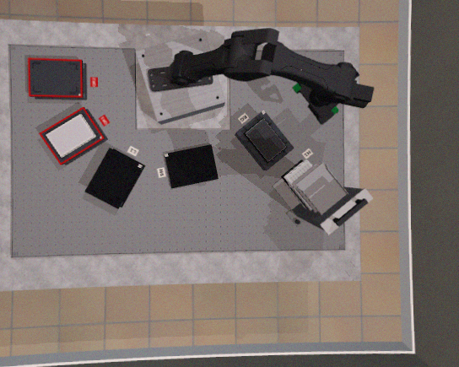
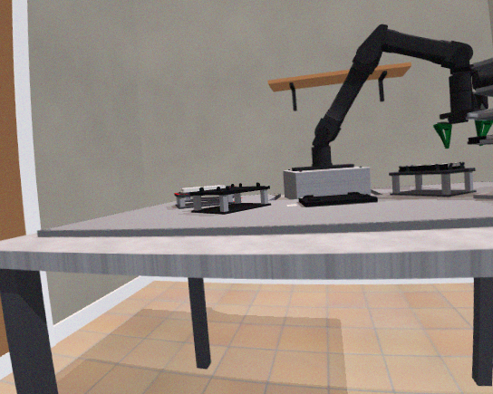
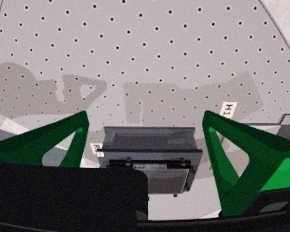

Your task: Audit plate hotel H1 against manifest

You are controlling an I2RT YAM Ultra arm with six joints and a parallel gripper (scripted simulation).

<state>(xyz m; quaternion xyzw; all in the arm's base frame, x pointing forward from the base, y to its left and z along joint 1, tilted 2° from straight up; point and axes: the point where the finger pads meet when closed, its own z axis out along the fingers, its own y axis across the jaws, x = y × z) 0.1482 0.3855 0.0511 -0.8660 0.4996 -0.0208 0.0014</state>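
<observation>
Your wide-open green-fingered gripper hangs in free air; below stands the raised dark regrip nest, and the grey shelved plate hotel crowds its right.

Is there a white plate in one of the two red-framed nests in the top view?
Yes: the lower red-framed nest holds a white plate, while the upper one shows only dark base.
</observation>
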